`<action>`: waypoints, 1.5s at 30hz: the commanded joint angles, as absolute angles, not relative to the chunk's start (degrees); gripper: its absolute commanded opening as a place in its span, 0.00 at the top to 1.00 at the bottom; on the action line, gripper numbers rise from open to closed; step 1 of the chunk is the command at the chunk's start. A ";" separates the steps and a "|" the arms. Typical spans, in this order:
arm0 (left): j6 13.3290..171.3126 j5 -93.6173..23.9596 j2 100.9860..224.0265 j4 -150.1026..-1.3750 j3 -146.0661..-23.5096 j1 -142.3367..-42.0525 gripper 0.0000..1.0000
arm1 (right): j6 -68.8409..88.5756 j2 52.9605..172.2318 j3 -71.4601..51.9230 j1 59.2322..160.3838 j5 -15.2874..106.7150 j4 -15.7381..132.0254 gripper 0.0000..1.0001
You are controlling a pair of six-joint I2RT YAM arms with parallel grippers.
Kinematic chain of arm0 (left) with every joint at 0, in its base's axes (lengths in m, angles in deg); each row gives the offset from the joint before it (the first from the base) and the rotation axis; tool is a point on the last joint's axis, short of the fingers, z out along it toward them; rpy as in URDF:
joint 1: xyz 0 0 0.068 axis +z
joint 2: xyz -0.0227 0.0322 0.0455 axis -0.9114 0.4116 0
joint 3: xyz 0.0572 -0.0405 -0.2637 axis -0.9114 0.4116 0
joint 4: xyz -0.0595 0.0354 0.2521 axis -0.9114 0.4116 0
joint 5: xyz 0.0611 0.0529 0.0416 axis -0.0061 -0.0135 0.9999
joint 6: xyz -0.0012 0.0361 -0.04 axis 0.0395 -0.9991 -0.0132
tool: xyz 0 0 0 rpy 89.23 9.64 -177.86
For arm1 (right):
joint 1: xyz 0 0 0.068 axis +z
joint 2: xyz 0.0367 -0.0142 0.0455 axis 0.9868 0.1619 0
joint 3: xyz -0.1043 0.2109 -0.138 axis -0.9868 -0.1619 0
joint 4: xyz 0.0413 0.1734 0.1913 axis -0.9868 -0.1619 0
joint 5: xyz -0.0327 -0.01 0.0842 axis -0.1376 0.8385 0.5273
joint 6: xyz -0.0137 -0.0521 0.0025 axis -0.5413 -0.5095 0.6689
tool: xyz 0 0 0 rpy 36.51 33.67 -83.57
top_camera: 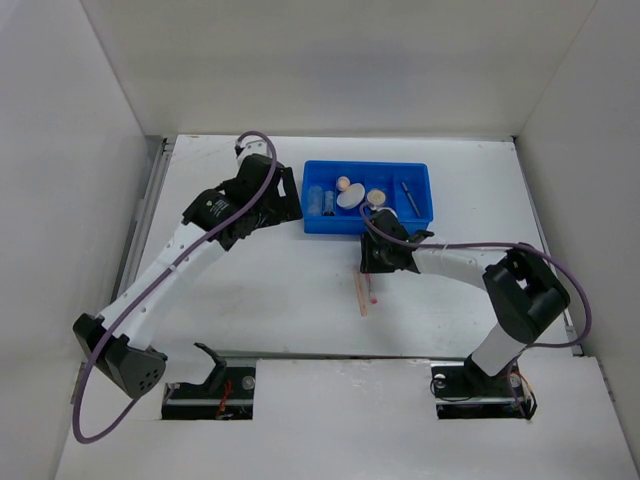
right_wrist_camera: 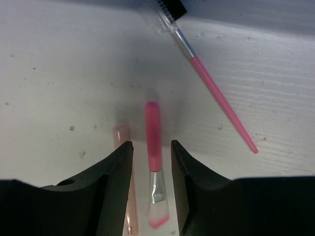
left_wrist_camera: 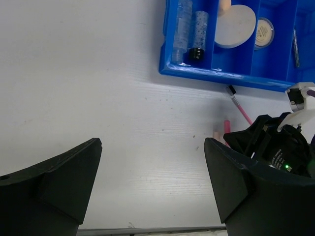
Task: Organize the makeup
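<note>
The blue tray [top_camera: 340,226] holds a clear tube [left_wrist_camera: 183,29], a black-capped cylinder [left_wrist_camera: 199,34], a cream puff [left_wrist_camera: 236,27], a beige compact [left_wrist_camera: 264,32], a peach sponge [left_wrist_camera: 225,4] and a dark pencil [left_wrist_camera: 295,46]. My right gripper [right_wrist_camera: 151,157] is low over the table in front of the tray. It is open, with a jaw on each side of a pink flat brush [right_wrist_camera: 153,135]. A peach pencil [right_wrist_camera: 121,137] lies just left of it. A thin pink brush [right_wrist_camera: 216,93] lies to the right. My left gripper [left_wrist_camera: 152,182] is open and empty, left of the tray.
White walls close in the table on the left, back and right. The tray [left_wrist_camera: 221,76] sits at the back centre. The right arm [left_wrist_camera: 275,147] fills the lower right of the left wrist view.
</note>
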State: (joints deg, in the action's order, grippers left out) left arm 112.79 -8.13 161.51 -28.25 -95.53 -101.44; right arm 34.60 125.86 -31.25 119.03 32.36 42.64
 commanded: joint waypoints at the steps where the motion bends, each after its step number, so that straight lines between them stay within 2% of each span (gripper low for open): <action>1: 113.26 -8.20 161.46 -28.90 -94.97 -101.03 0.17 | 35.92 125.21 -32.58 119.35 30.16 44.68 0.57; 8: 113.26 -8.81 163.21 -28.90 -94.97 -101.03 0.17 | 35.92 126.26 -34.60 120.58 29.11 44.68 0.63; 9: 113.26 -7.68 163.21 -27.77 -94.97 -101.03 0.13 | 35.92 126.87 -34.60 120.58 29.11 44.68 0.63; 11: 114.66 -6.10 164.53 -26.53 -95.58 -101.03 0.00 | 35.92 127.49 -34.60 121.81 27.98 44.68 0.63; 13: 114.67 -4.51 166.46 -24.07 -96.37 -101.03 0.00 | 37.24 128.28 -33.99 122.78 26.57 43.02 0.63; 14: 114.67 -4.51 167.07 -24.06 -96.38 -100.42 0.00 | 37.24 128.98 -33.03 123.65 24.82 42.22 0.69; 19: 115.19 -5.03 168.22 -24.06 -95.68 -98.49 0.00 | 39.43 128.99 -31.00 124.89 21.99 38.97 0.73; 23: 115.19 -6.87 168.22 -25.20 -94.44 -97.95 0.00 | 39.44 126.53 -30.47 124.89 19.80 35.46 0.85; 27: 114.67 -7.40 168.22 -25.73 -94.44 -97.42 0.00 | 39.44 122.05 -28.10 124.89 17.95 31.77 0.90; 32: 114.67 -7.93 168.22 -25.73 -93.92 -96.90 0.00 | 38.91 115.29 -21.36 124.89 11.98 25.26 0.90; 36: 114.14 -7.93 168.22 -25.04 -94.53 -96.37 0.00 | 35.76 114.75 -13.61 123.14 5.30 21.56 0.90; 40: 113.62 -7.93 167.70 -24.51 -94.53 -96.37 0.00 | 29.62 119.04 -6.23 116.82 4.67 23.48 0.89; 45: 113.09 -7.93 166.65 -23.98 -94.53 -95.84 0.00 | 26.43 126.42 2.83 108.04 9.50 26.30 0.89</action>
